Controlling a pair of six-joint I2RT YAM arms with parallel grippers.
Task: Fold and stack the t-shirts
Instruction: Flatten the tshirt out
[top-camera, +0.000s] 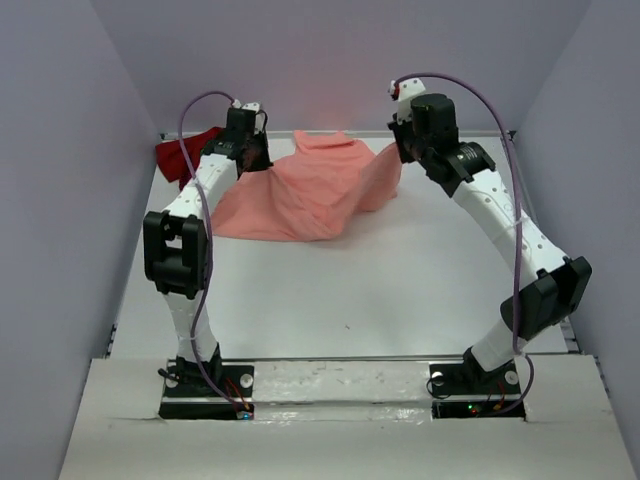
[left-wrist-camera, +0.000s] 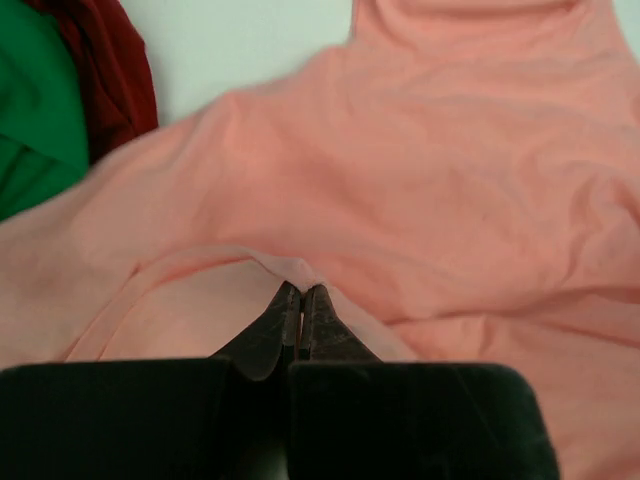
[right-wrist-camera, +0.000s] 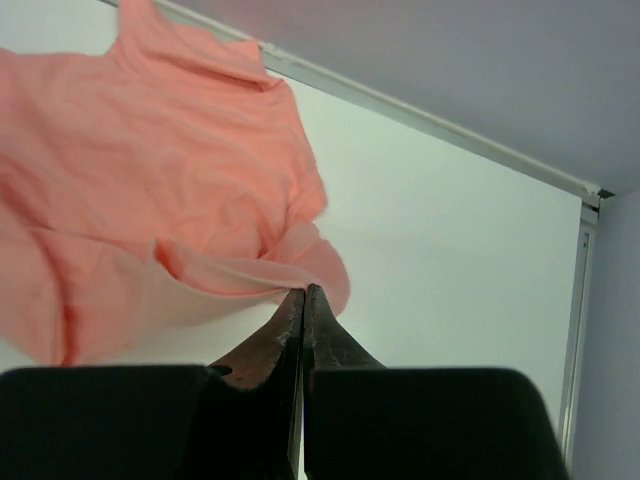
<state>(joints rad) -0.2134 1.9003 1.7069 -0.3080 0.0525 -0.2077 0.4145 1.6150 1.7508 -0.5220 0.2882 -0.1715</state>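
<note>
Watching both the left jaws and right jaws pinch thin folds of the salmon-pink t-shirt (top-camera: 320, 190), slumped at twelve o'clock on the surface (top-camera: 380, 290), I'd fear an uneven pull slipping a fold free or bunching the cloth toward the dark red shirt (top-camera: 180, 155) at ten o'clock.

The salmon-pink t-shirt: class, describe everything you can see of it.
The salmon-pink t-shirt is soft, wrinkled cloth in one plain colour. It lies loosely spread and bunched across the far part of the white table. The left claw and the right claw are each shut on a fold of its edge, one at either side.
</note>
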